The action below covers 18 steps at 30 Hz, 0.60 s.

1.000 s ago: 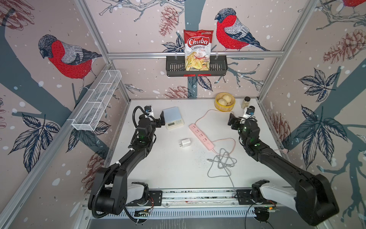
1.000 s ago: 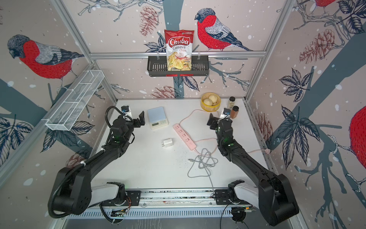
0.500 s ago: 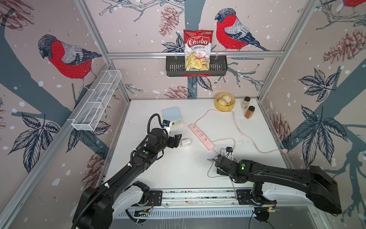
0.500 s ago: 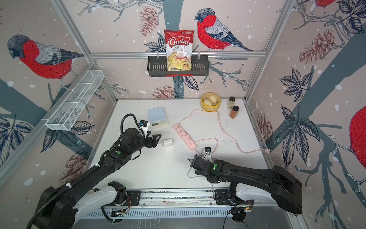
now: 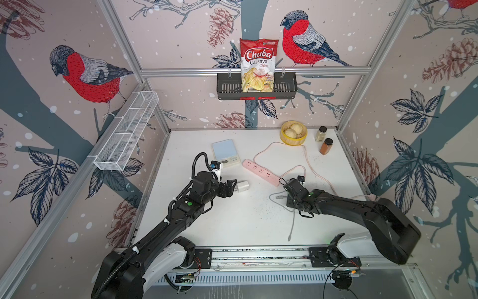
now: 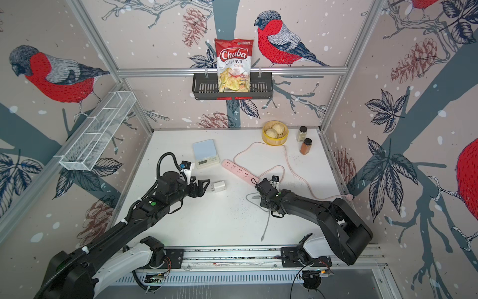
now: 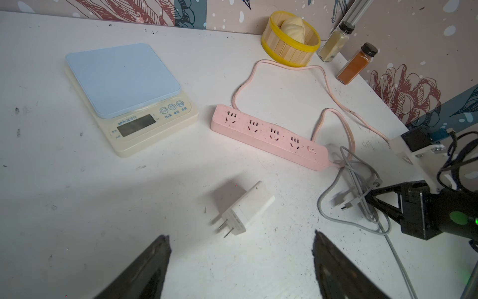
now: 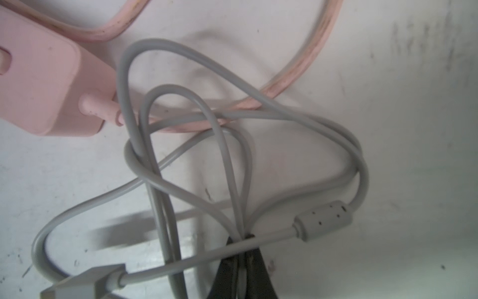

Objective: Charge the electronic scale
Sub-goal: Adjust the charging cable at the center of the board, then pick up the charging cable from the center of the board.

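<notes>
You've got scale [image 5: 224,151] flat at 11 o'clock on bench [image 5: 232,220]. Likely light, rigid, slick top; hold its cream base sides, not the platform. Wide left gripper [image 7: 241,236] sits just short of charger [image 7: 243,207]; right gripper [image 8: 244,248] clamped on limp cable [image 8: 323,220].

Open bench [image 5: 232,220] on the strip's [image 5: 261,173] near side, charger [image 5: 242,185] sitting there; cable [image 8: 323,220] tangles at its switch end, scale [image 5: 225,152] just beside its far end.

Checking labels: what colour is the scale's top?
Pale blue weighing top; best in left wrist view.

USB plug [image 8: 85,283] of grey cable [image 8: 323,220], edge-cropped
</notes>
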### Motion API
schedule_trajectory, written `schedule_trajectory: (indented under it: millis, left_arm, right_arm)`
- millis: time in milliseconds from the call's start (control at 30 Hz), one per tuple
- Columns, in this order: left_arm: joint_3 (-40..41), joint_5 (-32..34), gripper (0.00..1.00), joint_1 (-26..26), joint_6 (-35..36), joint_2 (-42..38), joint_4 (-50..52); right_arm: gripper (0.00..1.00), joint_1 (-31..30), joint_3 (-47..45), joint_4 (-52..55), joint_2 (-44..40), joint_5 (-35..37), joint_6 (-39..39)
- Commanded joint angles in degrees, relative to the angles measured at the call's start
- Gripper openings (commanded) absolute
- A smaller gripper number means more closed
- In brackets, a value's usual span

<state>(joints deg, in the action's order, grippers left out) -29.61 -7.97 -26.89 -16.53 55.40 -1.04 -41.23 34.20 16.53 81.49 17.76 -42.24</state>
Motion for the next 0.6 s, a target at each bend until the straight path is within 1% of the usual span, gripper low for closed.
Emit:
schedule_trajectory:
  millis: [0,33,67,133,167,233,267,300,333,433,467,500,567]
  left_arm:
    - [-1.0,-1.2,0.85,-0.1,-1.0,0.9,-1.0]
    - [-1.3,-1.7,0.85,-0.2,-0.5,1.1,-0.9]
    - [-1.5,-2.4,0.85,-0.3,0.3,1.2,-1.1]
    - [-1.5,-4.9,0.85,-0.7,2.3,1.2,-2.3]
    - [-1.1,-7.3,0.84,-1.0,3.8,1.4,-3.5]
    - [-0.2,-13.0,0.78,-2.3,6.6,2.6,-7.1]
    - [-0.1,-14.4,0.75,-3.6,7.1,3.9,-9.0]
    - [-0.2,-14.6,0.72,-5.3,8.3,5.4,-10.3]
    - [-0.6,-13.9,0.71,-7.6,9.6,6.8,-11.0]
    - [-2.3,-7.7,0.63,-15.7,16.9,12.5,-12.9]
    - [-2.1,-5.6,0.61,-18.6,19.7,14.7,-15.2]
    - [-1.5,-4.7,0.6,-20.7,22.0,16.9,-18.1]
    - [-1.3,-6.7,0.6,-21.6,22.9,20.7,-23.7]
  right_arm:
    - [0.15,-0.3,1.6,0.0,0.2,-1.6,6.8]
    - [0.25,-1.2,1.8,0.1,-0.8,-1.5,7.8]
    - [0.33,-2.5,1.8,0.1,-2.4,-1.0,8.8]
    - [0.37,-4.9,1.4,-0.4,-5.9,-0.4,11.1]
    - [0.38,-5.8,1.0,-0.8,-7.8,-0.5,12.3]
    - [0.42,-6.1,0.2,-2.0,-10.1,-1.7,13.8]
    - [0.47,-5.8,-0.1,-2.0,-11.8,-2.4,14.2]
    - [0.49,-5.7,-0.2,-1.8,-12.6,-2.6,14.5]
    - [0.5,-5.8,-0.4,-1.8,-13.5,-2.6,14.9]
    - [0.49,-5.8,-2.5,-3.8,-16.5,-4.0,17.1]
    - [0.48,-5.2,-3.2,-4.4,-17.5,-5.6,18.0]
    - [0.48,-4.1,-3.6,-4.5,-18.6,-7.0,18.0]
    - [0.47,-0.5,-4.8,-5.0,-21.8,-10.9,17.3]
